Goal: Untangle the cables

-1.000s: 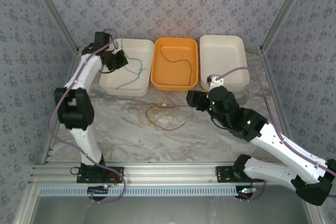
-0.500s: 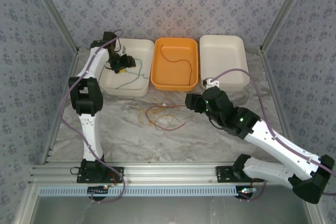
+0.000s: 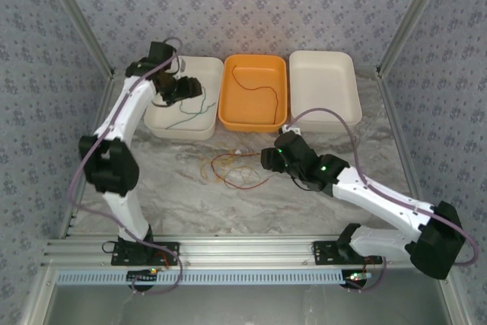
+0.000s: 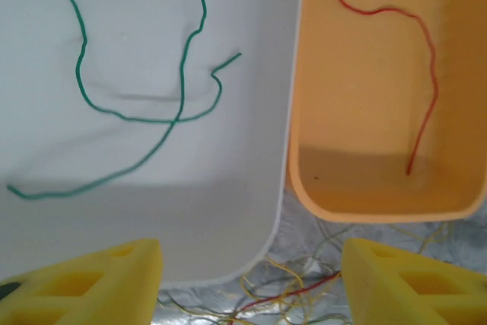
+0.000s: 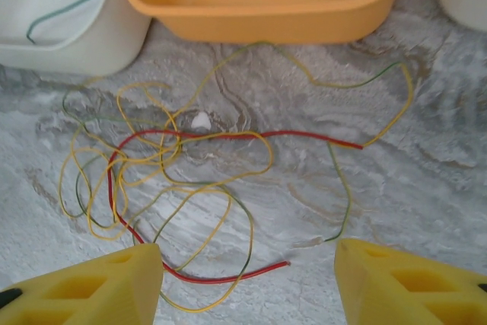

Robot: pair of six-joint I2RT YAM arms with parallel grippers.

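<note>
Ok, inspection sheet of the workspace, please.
Surface: grey marbled tabletop.
Job's things: thin green wire in the left white plastic tray; thin red wire in the orange plastic tray; tangle of yellow, red and green wires on the tabletop.
Clutter: small white scrap amid the tangle.
Grippers: left gripper open over the left tray; right gripper open over the tangle.
Cables: purple-grey arm cable arching by the right white plastic tray.
Surroundings: patterned walls, aluminium frame rail.
</note>
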